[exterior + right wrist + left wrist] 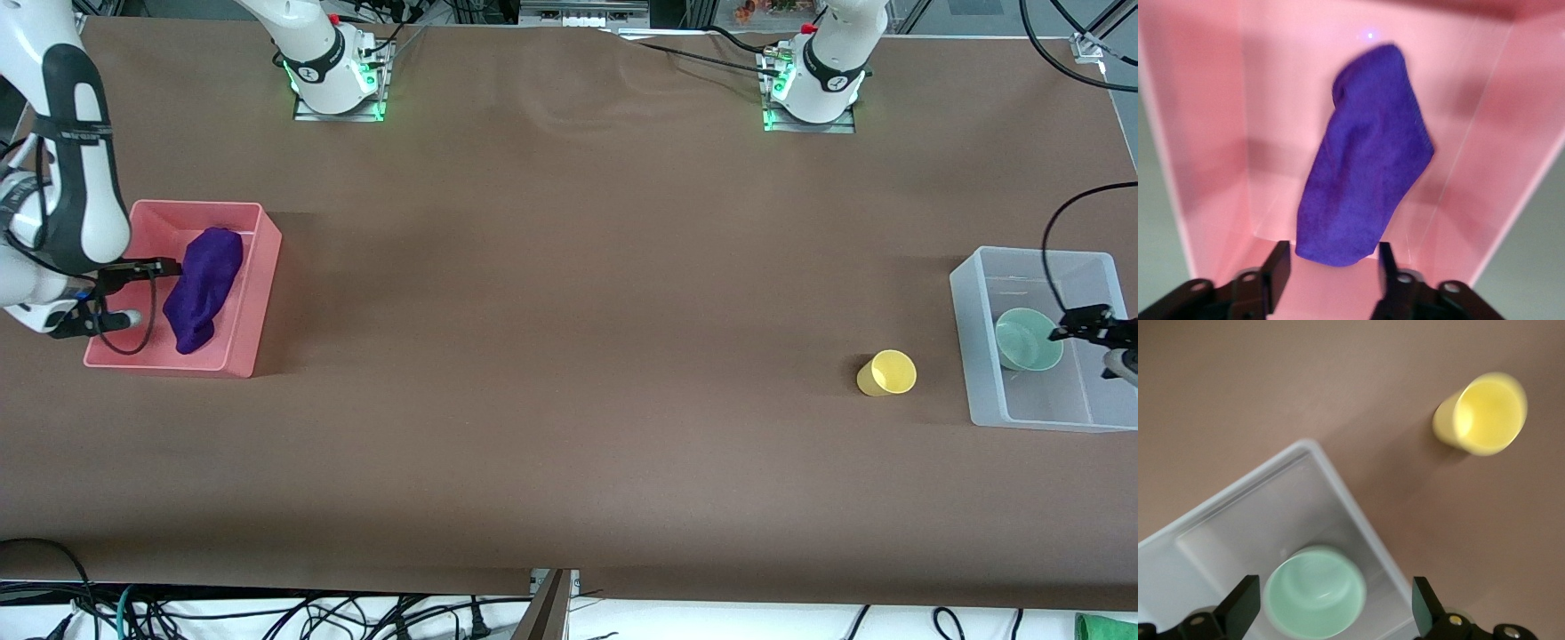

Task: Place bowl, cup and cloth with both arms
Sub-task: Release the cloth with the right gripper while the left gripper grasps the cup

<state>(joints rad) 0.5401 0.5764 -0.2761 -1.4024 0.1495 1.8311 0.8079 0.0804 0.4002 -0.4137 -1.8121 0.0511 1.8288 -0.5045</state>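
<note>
yellow cup (pixel 886 372) upright (left gripper (pixel 1086 325) edge-cropped, fingers apart).

Robotics lab bench — not a home or shop. Two white arms (pixel 827 62) bolted on metal base plates (pixel 340 108) along the worktop's top edge, green status lights glowing at each base. Brown sheet covers the whole worktop (pixel 569 356) — creased near the top edge. Loose black cables (pixel 267 613) tangle below the bottom edge; aluminium framing (pixel 1089 44) at the top corner.
</note>
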